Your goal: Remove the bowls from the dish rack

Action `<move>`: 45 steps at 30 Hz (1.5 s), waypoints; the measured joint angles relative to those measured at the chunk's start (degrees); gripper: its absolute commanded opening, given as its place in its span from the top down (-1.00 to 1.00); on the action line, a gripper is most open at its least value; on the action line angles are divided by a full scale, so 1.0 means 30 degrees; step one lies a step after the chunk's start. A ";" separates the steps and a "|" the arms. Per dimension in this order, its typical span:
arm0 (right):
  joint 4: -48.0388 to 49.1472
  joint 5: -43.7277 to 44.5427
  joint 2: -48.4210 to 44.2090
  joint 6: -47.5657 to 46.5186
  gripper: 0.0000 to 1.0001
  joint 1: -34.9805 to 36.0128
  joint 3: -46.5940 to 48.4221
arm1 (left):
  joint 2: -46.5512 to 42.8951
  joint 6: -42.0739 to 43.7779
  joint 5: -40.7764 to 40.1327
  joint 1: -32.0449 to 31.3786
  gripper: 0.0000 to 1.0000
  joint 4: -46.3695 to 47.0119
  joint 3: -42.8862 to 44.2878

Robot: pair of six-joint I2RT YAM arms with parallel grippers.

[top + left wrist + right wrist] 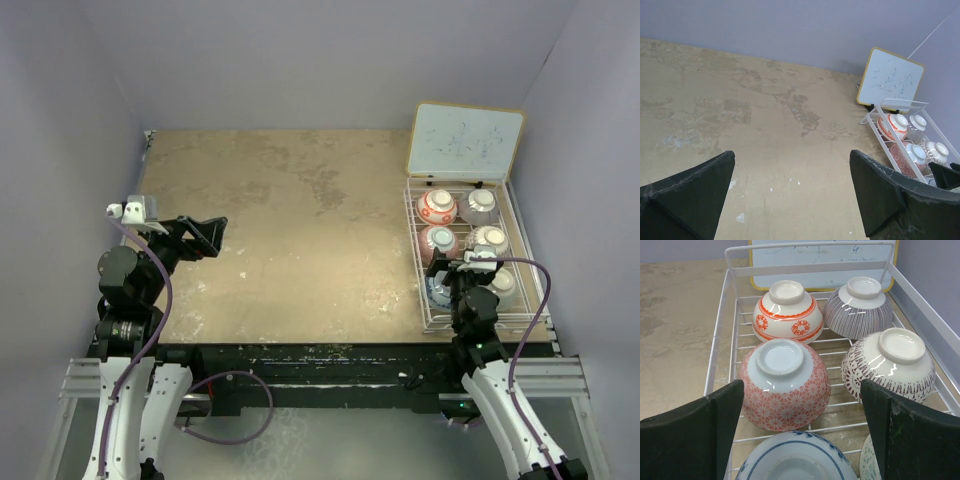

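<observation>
We see the right gripper [801, 395] spread wide and holding nothing, poised over the near end of the shallow white wire-grid dish rack [719, 345]. The left gripper [792, 165] is equally wide apart and empty, above the tan surface [740, 100]. The small round ceramic bowls [783, 385] (six, in two rows) sit upside down in the rack, foot rings upward. The rack lies at the surface's right edge, its long axis running away from the arms.

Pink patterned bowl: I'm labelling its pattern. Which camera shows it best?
The right wrist view: the pink patterned bowl sits upside down, close and sharp, mid-frame. The top external view shows only a small pink disc in the dish rack; the left wrist view shows it distant, behind rack wires.
</observation>
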 measured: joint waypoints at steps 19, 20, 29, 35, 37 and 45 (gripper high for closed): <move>-0.4641 -0.5078 0.1654 -0.3883 -1.00 0.0000 0.7315 | 0.0000 0.0000 -0.0255 0.0000 -0.98 -0.0408 0.0000; -0.4677 -0.5668 0.1639 -0.4197 -1.00 0.0000 0.7563 | 0.0000 0.0000 -0.0248 0.0000 -0.98 -0.0408 0.0000; -0.3060 -1.1431 0.2295 -0.7752 -1.00 0.0000 0.8284 | 0.0481 -0.0022 0.0058 0.0000 -0.93 -0.0430 0.0058; 0.0015 -1.1825 0.3490 -0.5559 -1.00 0.0015 0.9092 | 0.3504 -0.1246 0.1158 -0.0015 -0.97 -0.0007 0.0852; 0.1515 -1.2007 0.3993 -0.4226 -1.00 0.0015 0.9107 | 0.4554 -0.1989 0.1355 -0.0211 -0.97 0.0073 0.0998; -0.0787 -0.9500 0.6732 0.4728 -1.00 0.0087 1.1628 | 0.9595 -0.2856 -0.2084 -0.7191 -0.98 0.0284 0.3286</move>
